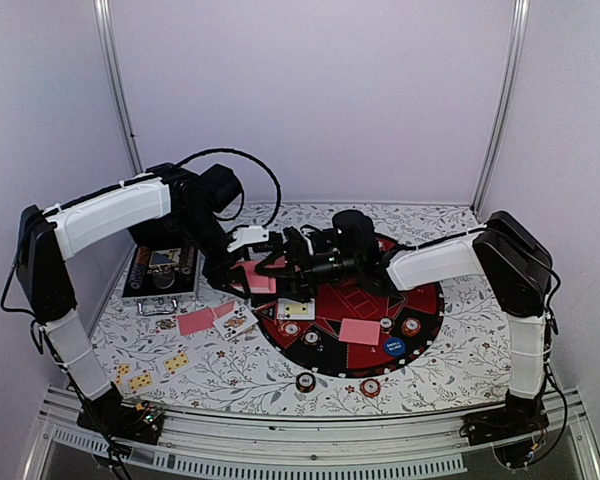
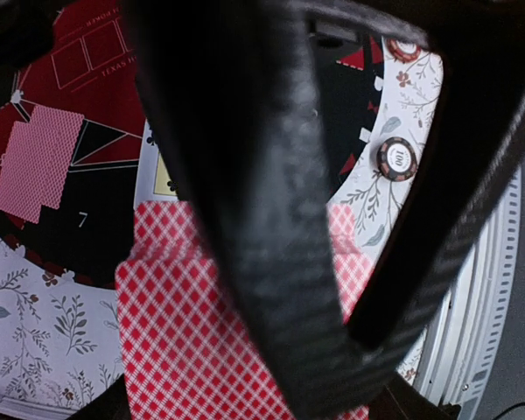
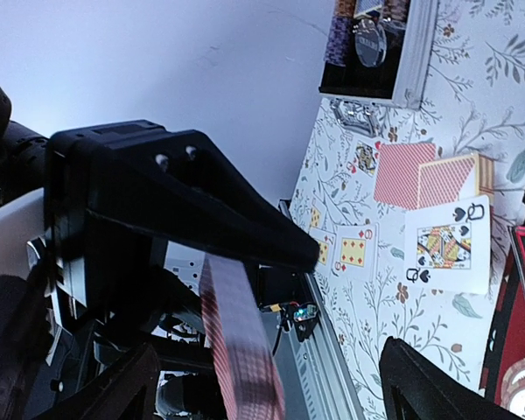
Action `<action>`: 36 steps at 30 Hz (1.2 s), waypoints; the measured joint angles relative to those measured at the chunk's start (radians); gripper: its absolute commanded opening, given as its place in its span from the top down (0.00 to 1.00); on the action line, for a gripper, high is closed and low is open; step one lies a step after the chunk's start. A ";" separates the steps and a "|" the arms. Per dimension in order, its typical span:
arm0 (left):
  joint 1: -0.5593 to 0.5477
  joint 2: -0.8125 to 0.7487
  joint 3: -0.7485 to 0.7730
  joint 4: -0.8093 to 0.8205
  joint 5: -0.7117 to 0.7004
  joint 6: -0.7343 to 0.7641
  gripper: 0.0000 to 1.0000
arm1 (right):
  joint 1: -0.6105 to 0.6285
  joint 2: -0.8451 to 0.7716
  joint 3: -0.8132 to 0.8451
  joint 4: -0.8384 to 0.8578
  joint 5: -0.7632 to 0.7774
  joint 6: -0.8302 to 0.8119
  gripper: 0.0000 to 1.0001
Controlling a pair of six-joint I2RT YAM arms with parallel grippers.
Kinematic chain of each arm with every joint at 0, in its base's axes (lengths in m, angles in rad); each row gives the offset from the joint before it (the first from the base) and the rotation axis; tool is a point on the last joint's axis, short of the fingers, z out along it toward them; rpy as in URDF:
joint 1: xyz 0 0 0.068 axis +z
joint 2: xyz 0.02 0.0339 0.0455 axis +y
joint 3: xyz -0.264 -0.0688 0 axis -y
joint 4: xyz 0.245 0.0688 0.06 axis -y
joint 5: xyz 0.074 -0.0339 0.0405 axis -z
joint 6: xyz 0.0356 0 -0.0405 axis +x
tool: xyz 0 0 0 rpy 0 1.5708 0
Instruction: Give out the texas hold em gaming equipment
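One spade queen (image 3: 446,245) reads from right wrist.

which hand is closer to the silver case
Left. The left hand, holding cards, is just right of the case. The right hand faces it from farther right, over the mat.

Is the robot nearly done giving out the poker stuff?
Partway. White face-up cards, round poker chips and a blue round disc already lie out on and beside the black-and-red mat. The left gripper holds the red-backed card deck. Stacked chips sit in the silver metal case.
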 measured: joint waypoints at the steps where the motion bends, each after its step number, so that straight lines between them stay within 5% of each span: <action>1: 0.000 0.000 0.000 0.000 0.000 0.000 0.70 | 0.002 0.007 0.011 0.008 -0.001 0.006 0.11; 23: 0.000 0.000 0.000 -0.003 0.002 -0.006 0.70 | 0.054 0.245 0.266 0.116 -0.017 0.159 0.27; 36: 0.000 0.000 0.000 -0.005 0.004 -0.005 0.71 | 0.051 0.247 0.215 0.199 -0.026 0.193 0.39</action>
